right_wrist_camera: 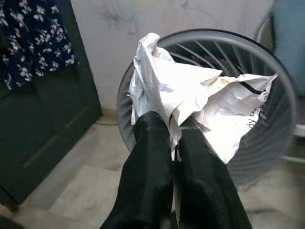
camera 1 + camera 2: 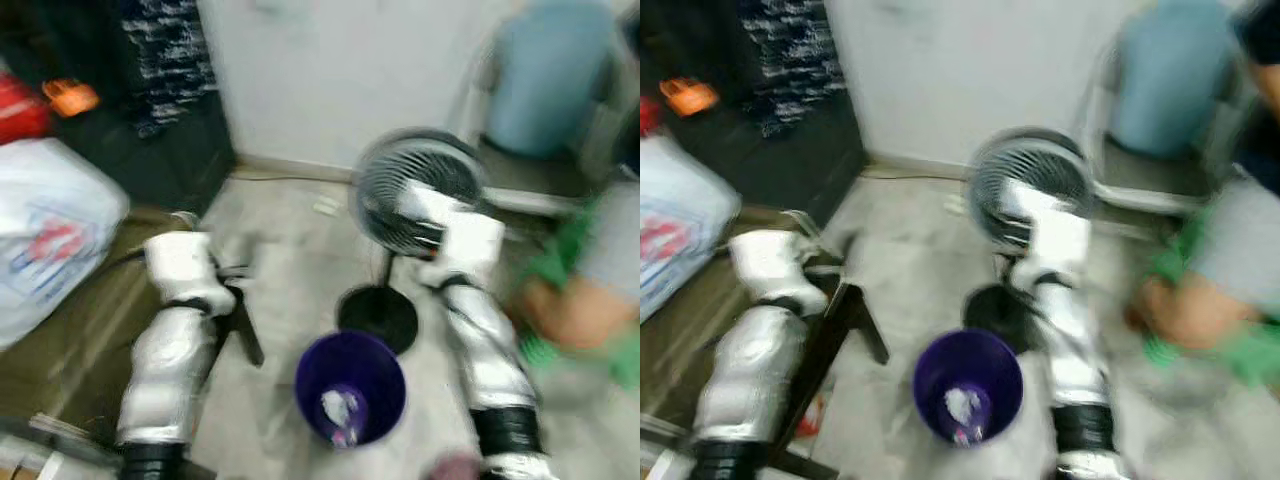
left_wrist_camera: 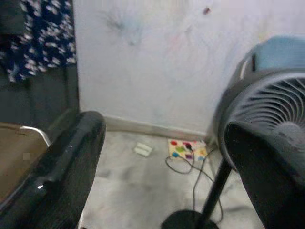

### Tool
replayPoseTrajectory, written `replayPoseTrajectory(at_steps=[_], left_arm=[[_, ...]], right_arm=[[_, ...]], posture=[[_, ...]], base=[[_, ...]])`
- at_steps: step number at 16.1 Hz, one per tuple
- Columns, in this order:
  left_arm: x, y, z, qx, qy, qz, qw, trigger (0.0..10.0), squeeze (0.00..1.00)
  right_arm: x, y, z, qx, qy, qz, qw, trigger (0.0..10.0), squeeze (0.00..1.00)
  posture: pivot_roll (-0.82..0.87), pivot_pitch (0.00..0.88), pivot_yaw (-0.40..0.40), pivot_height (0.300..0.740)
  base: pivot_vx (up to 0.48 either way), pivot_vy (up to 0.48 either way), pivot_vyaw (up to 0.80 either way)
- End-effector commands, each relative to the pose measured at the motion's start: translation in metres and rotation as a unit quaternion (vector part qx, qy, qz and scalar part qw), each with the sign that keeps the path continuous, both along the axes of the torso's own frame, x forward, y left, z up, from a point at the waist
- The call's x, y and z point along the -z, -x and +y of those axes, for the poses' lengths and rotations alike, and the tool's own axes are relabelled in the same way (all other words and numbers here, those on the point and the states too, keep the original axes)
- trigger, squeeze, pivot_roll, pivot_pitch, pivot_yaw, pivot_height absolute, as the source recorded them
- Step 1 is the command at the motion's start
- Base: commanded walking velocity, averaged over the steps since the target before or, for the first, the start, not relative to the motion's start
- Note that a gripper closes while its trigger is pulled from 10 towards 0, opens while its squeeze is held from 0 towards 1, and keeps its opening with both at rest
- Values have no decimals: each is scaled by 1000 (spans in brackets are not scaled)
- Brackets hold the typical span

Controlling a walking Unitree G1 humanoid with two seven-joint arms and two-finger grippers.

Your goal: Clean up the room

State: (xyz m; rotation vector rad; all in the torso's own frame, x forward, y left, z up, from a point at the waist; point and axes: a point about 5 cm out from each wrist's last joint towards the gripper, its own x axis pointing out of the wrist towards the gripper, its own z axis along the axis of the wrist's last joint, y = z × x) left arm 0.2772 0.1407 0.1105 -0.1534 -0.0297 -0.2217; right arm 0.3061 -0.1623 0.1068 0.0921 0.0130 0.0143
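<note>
Between right claw [image 1: 172, 138] fingers: crumpled paper [image 1: 190, 102]

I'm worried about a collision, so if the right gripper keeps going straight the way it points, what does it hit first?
Probably the standing fan's grille, right behind the crumpled paper clamped in the right gripper. The gap between them is hard to judge.

We're in a lived-in home rm: pedestal fan [image 2: 418, 192] on tiled floor [image 2: 290, 270], floral garment [image 3: 40, 36] hanging by dark cabinet [image 1: 43, 114], purple waste bin [image 2: 351, 388], stuffed plastic bag [image 2: 50, 235].
</note>
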Motion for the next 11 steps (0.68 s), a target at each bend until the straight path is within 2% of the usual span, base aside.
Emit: replayPoseTrajectory(at_steps=[1,8,10,11], left_arm=[[4,2,21,-33,-18,10,999,10000,0],[4,2,20,-33,-21,9,999,10000,0],[4,2,18,-25,-31,4,999,10000,0],[3,3,18,-13,-51,1,999,10000,0]], right_arm=[[-6,-4,21,-29,-11,-11,999,10000,0],[-5,-6,23,-34,-11,-10,999,10000,0],[-4,-7,24,-33,-9,-9,999,10000,0],[-2,-8,22,-24,0,-3,1000,10000,0]], posture=[[-104,0,13,740],[-100,0,9,740],[-94,0,7,740],[-94,0,7,740]], base=[[0,0,0],[0,0,0],[0,0,0],[0,0,0]])
